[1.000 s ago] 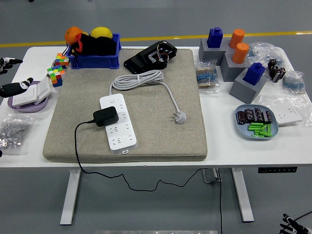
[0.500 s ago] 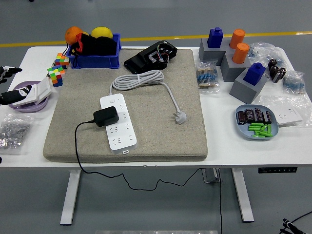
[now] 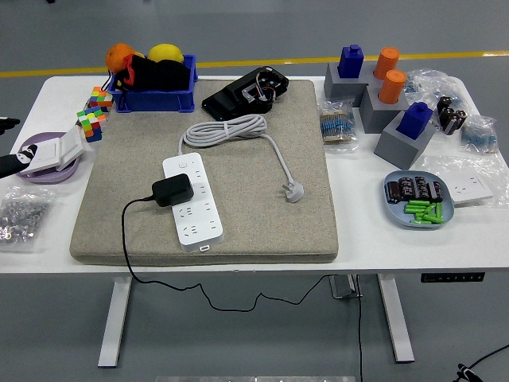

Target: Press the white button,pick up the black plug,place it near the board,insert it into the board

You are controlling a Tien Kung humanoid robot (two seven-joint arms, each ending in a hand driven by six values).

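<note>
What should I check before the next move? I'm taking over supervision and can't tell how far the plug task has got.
1. Black plug at the power strip: ok, it sits on top of the strip.
2. Black plug fully seated: cannot tell.
3. Black cord free: ok, it runs off the mat and hangs below the table.
4. Left hand clear of the strip: ok, at the table's left edge.
5. Strip's own white plug connected: not ok, it lies loose on the mat.

Matt, rough cloth mat (image 3: 262,171); smooth glossy white plastic board (image 3: 193,200) (plug (image 3: 172,189) matt black plastic).
</note>
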